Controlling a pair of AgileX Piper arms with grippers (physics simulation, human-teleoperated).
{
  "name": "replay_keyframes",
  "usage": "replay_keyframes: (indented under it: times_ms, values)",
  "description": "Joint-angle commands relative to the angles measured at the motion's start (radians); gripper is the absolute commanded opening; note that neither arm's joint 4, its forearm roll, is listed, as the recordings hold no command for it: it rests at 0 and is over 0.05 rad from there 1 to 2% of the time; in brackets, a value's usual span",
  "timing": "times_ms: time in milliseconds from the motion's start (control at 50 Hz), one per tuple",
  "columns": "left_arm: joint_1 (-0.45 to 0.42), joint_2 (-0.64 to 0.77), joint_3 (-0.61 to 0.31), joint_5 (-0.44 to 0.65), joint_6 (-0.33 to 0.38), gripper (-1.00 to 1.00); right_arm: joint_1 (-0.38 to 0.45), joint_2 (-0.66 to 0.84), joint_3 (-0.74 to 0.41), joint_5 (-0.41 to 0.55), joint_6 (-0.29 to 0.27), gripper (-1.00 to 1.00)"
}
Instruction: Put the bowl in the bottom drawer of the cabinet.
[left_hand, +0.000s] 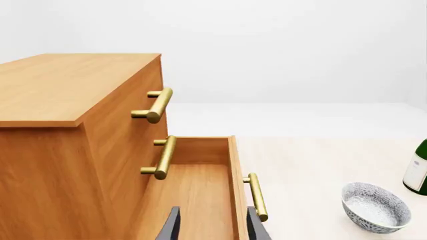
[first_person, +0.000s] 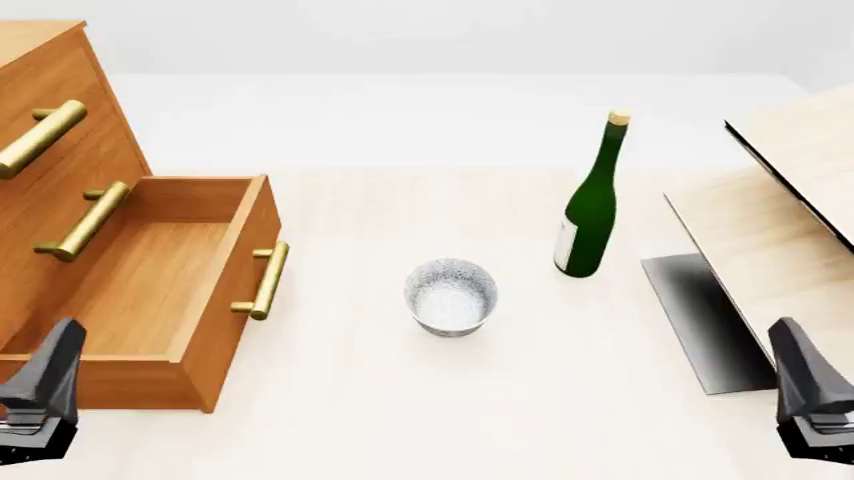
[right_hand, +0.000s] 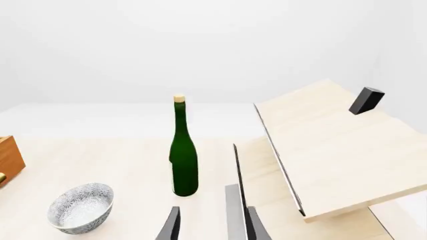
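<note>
One bowl (first_person: 451, 295), one green bottle (first_person: 591, 205), one cabinet (left_hand: 73, 140), three brass handles (left_hand: 155, 105), two pale boards (right_hand: 333, 145), two end effectors (first_person: 40, 400).

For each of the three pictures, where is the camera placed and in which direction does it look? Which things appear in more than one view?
Front view: above and behind the arms, looking forward and down at the table; left gripper and right gripper show at the lower corners.
Left wrist view: behind the left gripper, facing the cabinet and its open bottom drawer; both fingertips show.
Right wrist view: behind the right gripper, facing the green bottle and pale boards.
Shared: the bowl and the bottle appear in all three.
</note>
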Motion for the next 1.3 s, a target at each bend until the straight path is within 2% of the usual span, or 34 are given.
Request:
replay_keyframes:
  times_ms: [20,300,580,600,660,760,780,800,840,920,960,980,1020,1080,1160,1240,1260,1300]
  values:
    - [-0.005,0.007,-0.001,-0.003,0.002,1.0,0.0,0.014,-0.002,-0.012,-0.003,1.0]
    - [-0.053,0.003,-0.001,-0.001,-0.003,1.0,0.0,0.038,-0.001,-0.036,-0.002,1.0]
    - [-0.294,-0.002,0.0,-0.028,0.048,1.0,0.0,0.035,-0.001,-0.033,-0.002,1.0]
    - [-0.327,-0.002,0.0,-0.011,0.086,1.0,0.0,0.033,-0.001,-0.032,-0.002,1.0]
    - [-0.377,-0.002,0.0,0.006,0.113,1.0,0.0,0.03,-0.001,-0.028,-0.002,1.0]
    - [-0.448,-0.002,0.0,0.004,0.087,1.0,0.001,0.026,-0.001,-0.025,-0.002,1.0]
    - [-0.468,-0.002,0.0,0.04,0.143,1.0,0.001,0.026,-0.001,-0.025,-0.002,1.0]
    - [-0.472,-0.002,0.0,0.038,0.162,1.0,0.001,0.026,-0.001,-0.025,-0.002,1.0]
    - [-0.489,-0.002,-0.001,0.013,0.104,1.0,0.001,0.023,-0.001,-0.022,-0.002,1.0]
    - [-0.56,-0.002,-0.011,0.03,0.109,1.0,0.001,0.02,-0.001,-0.019,-0.002,1.0]
    - [-0.568,0.005,-0.01,0.032,0.129,1.0,0.001,0.019,-0.001,-0.018,-0.002,1.0]
    - [-0.592,0.026,-0.026,0.021,0.093,1.0,0.001,0.017,-0.001,-0.016,-0.002,1.0]
    - [-0.596,0.068,-0.032,0.002,0.126,1.0,0.001,0.016,-0.001,-0.015,-0.002,1.0]
    - [-0.613,0.089,-0.047,-0.004,0.102,1.0,0.001,0.014,-0.001,-0.013,-0.002,1.0]
    - [-0.637,0.214,-0.06,-0.093,0.133,1.0,0.001,0.011,-0.001,-0.009,-0.002,1.0]
    - [-0.643,0.263,-0.072,-0.133,0.127,1.0,0.001,0.008,-0.001,-0.007,-0.002,1.0]
    - [-0.651,0.241,-0.084,-0.121,0.1,1.0,0.001,0.008,-0.001,-0.007,-0.002,1.0]
    - [-0.654,0.265,-0.108,-0.123,0.101,1.0,0.001,0.008,-0.001,-0.006,-0.002,1.0]
